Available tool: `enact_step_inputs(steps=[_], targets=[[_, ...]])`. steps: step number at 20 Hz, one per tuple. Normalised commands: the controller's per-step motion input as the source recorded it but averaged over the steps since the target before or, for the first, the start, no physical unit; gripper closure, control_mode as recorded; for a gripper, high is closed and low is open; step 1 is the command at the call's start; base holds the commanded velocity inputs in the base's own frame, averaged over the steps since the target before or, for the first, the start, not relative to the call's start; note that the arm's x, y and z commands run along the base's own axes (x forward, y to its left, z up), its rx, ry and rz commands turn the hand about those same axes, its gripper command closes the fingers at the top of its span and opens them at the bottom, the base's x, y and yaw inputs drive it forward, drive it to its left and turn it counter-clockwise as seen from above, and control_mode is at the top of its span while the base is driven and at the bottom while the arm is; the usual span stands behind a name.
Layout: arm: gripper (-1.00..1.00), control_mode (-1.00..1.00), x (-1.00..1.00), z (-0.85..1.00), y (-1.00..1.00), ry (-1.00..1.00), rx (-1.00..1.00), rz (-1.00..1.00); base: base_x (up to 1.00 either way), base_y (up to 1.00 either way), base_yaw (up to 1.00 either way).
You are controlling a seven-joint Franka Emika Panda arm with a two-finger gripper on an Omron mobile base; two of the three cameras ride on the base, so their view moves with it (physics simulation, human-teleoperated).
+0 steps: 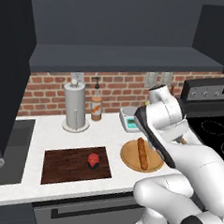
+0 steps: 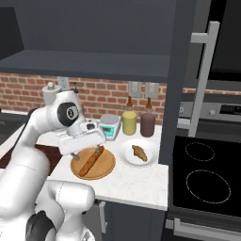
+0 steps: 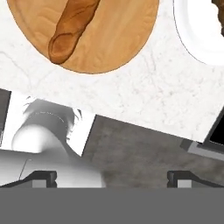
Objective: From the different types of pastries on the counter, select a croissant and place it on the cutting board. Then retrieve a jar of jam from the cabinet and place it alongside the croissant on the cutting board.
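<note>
On the left side of the counter (image 1: 60,141) lies the cutting board (image 1: 63,165), dark brown with visible grain, and the jar of jam (image 1: 93,160) with its red top stands on the right half of this board. Behind the board, near the brick wall, stands a paper towel holder (image 1: 75,106), and just right of it a small bottle with an orange label (image 1: 96,107). More to the right a small kitchen scale (image 1: 130,119) sits by the wall. In front of the scale is the round wooden plate (image 2: 104,168), and the long bread stick (image 2: 91,161) lies across it. The gripper (image 2: 87,151) hangs well above the counter, off to the front side of this plate; in the hand view its two finger tips (image 3: 43,176) stand far apart, so the hand is wide and holds nothing. Right of the wooden plate, a little apart from it, is a white plate (image 2: 128,159), and the croissant (image 2: 139,152) rests on it, not on the cutting board. Behind the white plate stand a yellow bottle (image 2: 129,122) and a dark maroon bottle (image 2: 148,124). At the far right is the black stove (image 2: 207,183). Above all runs the dark grey cabinet (image 1: 122,56) with its long shelf.
</note>
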Motion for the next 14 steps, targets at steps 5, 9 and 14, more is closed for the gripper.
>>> enact_step_inputs(steps=[5, 9, 14], targets=[[-1.0, -1.0, -0.01, 0.0, -0.16, 0.0, 0.01, 0.0, 0.0, 0.0, 0.0], [-1.0, -1.0, 0.02, -0.04, -0.61, 0.02, 0.04, 0.07, 0.0, 0.0, 0.0], [-1.0, -1.0, 0.01, -0.06, -0.74, 0.04, 0.05, 0.12, 0.0, 0.0, 0.0]])
